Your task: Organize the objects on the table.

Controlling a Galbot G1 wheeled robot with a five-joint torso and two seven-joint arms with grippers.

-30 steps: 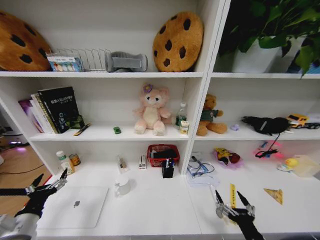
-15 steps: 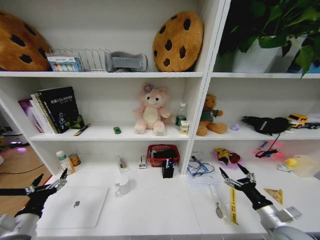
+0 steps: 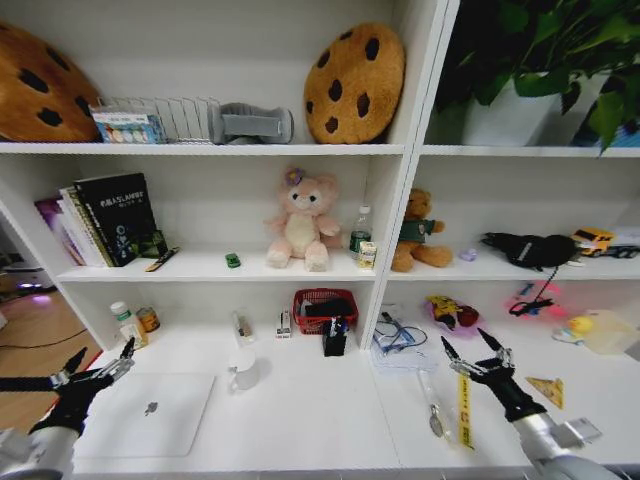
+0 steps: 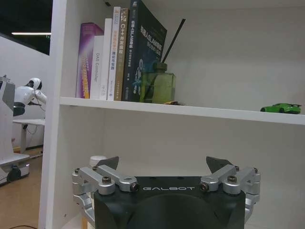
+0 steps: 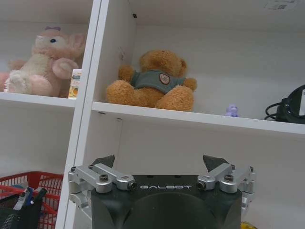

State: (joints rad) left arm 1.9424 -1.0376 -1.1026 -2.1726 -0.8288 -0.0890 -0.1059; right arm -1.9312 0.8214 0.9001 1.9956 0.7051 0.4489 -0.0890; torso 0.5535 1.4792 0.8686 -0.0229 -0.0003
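Though near left pincer [image 3: 98, 366], laptop [image 3: 150, 412] apart

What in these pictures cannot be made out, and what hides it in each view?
- Head view: the titles on the book spines are too small to read.
- Head view: the contents of the red basket are partly hidden by its wall and the black pen holder.
- Right wrist view: the black item is cut off by the frame edge.

You can read the word "GALBOT" in white letters on the black left end effector [image 4: 163, 168] and the right end effector [image 5: 161, 164]. Some of the book spines' words are too small.
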